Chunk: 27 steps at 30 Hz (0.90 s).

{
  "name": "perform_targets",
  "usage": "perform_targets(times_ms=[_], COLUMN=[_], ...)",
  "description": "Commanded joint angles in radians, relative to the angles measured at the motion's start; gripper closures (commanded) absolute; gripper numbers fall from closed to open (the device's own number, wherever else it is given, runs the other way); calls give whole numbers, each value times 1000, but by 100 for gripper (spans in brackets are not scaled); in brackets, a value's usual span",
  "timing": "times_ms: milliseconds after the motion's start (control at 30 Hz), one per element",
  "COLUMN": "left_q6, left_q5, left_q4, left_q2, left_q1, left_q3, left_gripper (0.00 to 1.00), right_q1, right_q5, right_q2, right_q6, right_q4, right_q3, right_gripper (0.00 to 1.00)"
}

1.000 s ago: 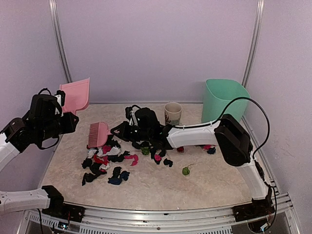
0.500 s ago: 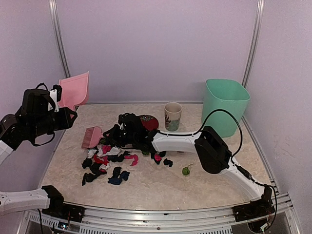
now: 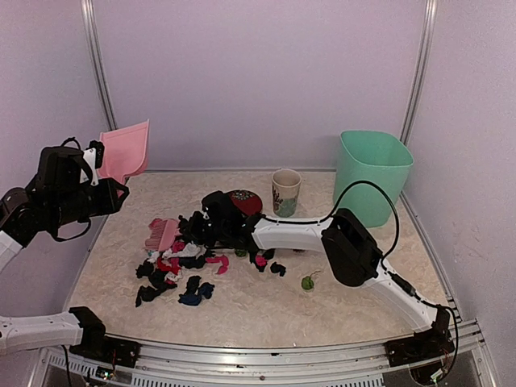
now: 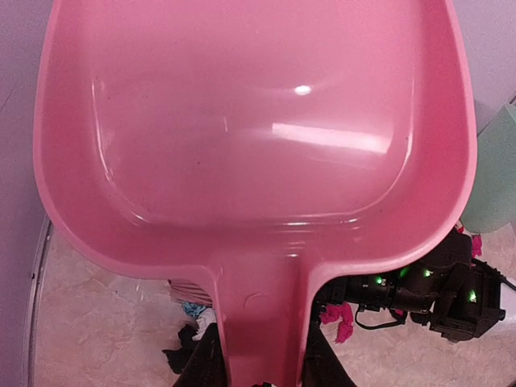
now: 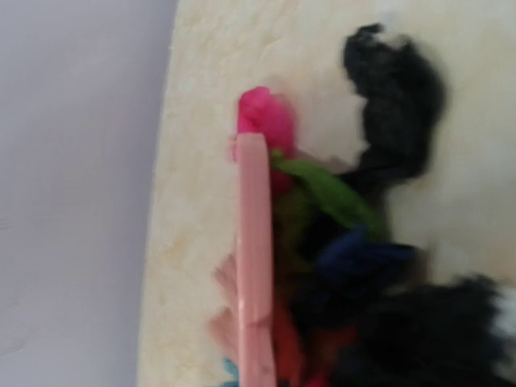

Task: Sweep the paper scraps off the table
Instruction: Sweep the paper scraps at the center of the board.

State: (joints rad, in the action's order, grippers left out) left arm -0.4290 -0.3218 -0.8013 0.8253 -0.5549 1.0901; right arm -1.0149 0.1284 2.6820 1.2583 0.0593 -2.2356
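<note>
- The table [image 3: 367, 310] fills the lower half of the overhead frame; the sweep should run along its surface toward the left side, where the pan waits.
- The green bin [image 3: 372, 173] stands at the right rear, well apart from the pile; it looks like the likely place for emptying the pan later.
- The pink dustpan [image 3: 126, 151] hangs tilted in the air at upper left, with its handle clamped between the fingers of the left gripper [image 3: 97, 169]; it needs to come down with its lip flat on the table just beside the pile's left edge before any push, or bits will slide under it.
- The red plate [image 3: 247, 201] and the cup [image 3: 285, 190] sit behind the pile; strokes should avoid both.
- The pink brush [image 3: 162, 234] stands low at the pile's upper-left edge; the right gripper [image 3: 188, 230] is closed on it, though the wrist view shows only the brush edge-on, not the fingers; the teeth are best pressed down lightly and drawn in short strokes.
- The paper scraps [image 3: 173, 270] lie heaped left of centre, mostly black, with pink, red and white ones; a few trail rightwards under the arm.
- One green scrap [image 3: 308, 283] lies alone further right; it needs its own pass.
</note>
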Motion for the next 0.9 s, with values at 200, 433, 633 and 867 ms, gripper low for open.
perform_targets(times_ms=[200, 433, 633, 867], left_q6=[7, 12, 10, 21], left_q5=[3, -11, -10, -19], left_q4=[16, 31, 60, 94], left_q2=[17, 30, 39, 55], left_q1=[8, 8, 8, 9], left_q3=[45, 52, 44, 37], left_gripper=[100, 100, 100, 100], right_q1=[42, 70, 84, 73], right_q5=[-61, -86, -129, -146], right_q2=[-248, -452, -639, -855], right_q6=[-81, -92, -114, -178], right_q4=[18, 79, 103, 76], right_q3=[405, 697, 928, 1083], right_gripper=[100, 100, 100, 100])
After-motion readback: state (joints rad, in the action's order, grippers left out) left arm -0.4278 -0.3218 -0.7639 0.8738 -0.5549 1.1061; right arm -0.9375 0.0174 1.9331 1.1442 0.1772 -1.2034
